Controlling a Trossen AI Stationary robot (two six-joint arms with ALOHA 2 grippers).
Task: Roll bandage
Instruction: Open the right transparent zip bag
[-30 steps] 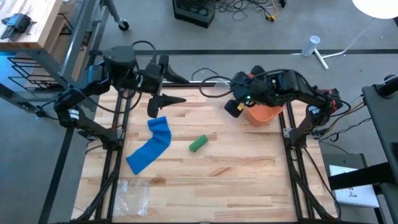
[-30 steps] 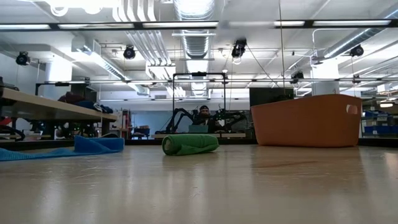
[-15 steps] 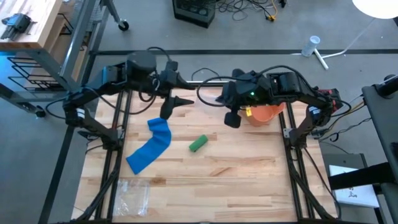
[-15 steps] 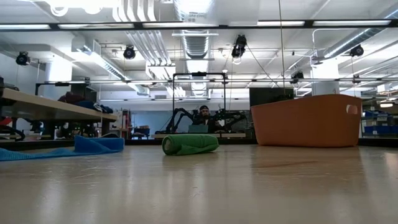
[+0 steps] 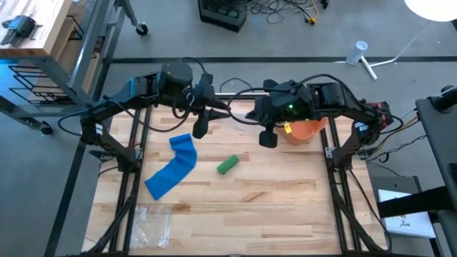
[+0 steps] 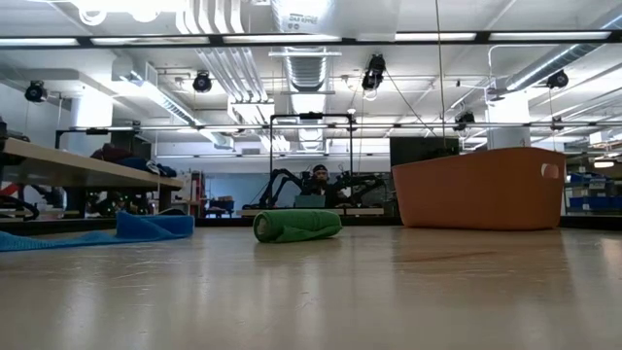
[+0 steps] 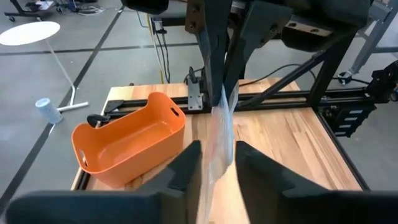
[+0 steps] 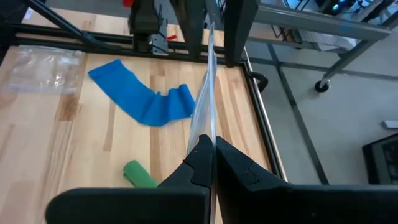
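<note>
The blue bandage (image 5: 173, 168) lies unrolled and flat on the wooden table (image 5: 285, 207), well apart from the orange bin (image 5: 303, 130), out towards the left arm's side. Its end nearer the bin is rumpled into folds. A green bandage roll (image 5: 227, 165) rests on its side between the blue bandage and the bin, touching neither.

No gripper touches either bandage. The left gripper (image 5: 201, 126) hangs above the table on the blue bandage's side of the bin, and the right gripper (image 5: 268, 137) hangs just beside the bin.

The wrist views show what the high view barely does: a strip of clear plastic film (image 8: 205, 106) stretched in the air between the two grippers. In the right wrist view the right fingers are pressed together on one end of it. In the left wrist view the film passes between the left fingers (image 7: 186, 165), which stand at a narrow gap; I cannot tell whether they press on it.

The low view shows neither gripper nor film, only the green roll, the edge of the blue bandage and the bin standing on the table top, with a person seated far off in the room.

A clear plastic bag (image 5: 151, 221) lies flat on the table, farther from the bin than the blue bandage
</note>
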